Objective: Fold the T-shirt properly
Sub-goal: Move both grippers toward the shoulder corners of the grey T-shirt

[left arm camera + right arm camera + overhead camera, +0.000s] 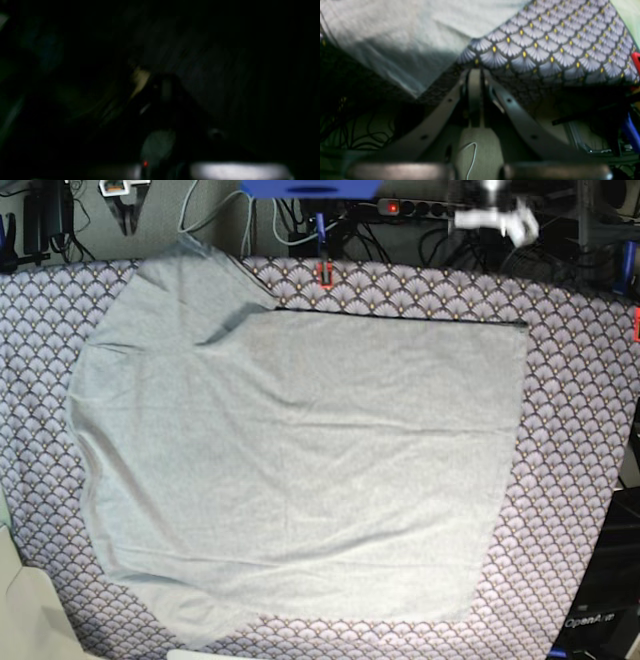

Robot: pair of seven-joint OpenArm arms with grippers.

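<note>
Two wrist views and one overhead base view. In the base view the T-shirt [300, 470] lies spread flat on the purple fan-scale tablecloth [580, 430], covering most of the cloth's middle. One sleeve [190, 285] points toward the far edge at upper left; a straight edge of the shirt runs along the far side and another down the right side. A few soft creases cross the fabric near the sleeve and the lower middle. Both grippers show at the top edge of this view.

In the right wrist view the right gripper [475, 75] sits at centre with its two grey fingers [512, 107] converging to a point, jaws together and nothing between them. Its tip is held in the air by the near border of the tablecloth [557, 40], which spreads ahead of it and to its right. A pale fold of the T-shirt [402, 32] lies ahead and to the left of the tip, just beside it but apart; whether any cloth touches the fingers cannot be told. Below and behind the fingers are dark cables [357, 135] and frame parts in shadow. A red clip [636, 60] shows at the far right edge.

The left wrist view is almost wholly dark and blurred. The left gripper [160, 90] appears only as a dim shape; its jaws are together, and what surrounds it cannot be made out.
</note>
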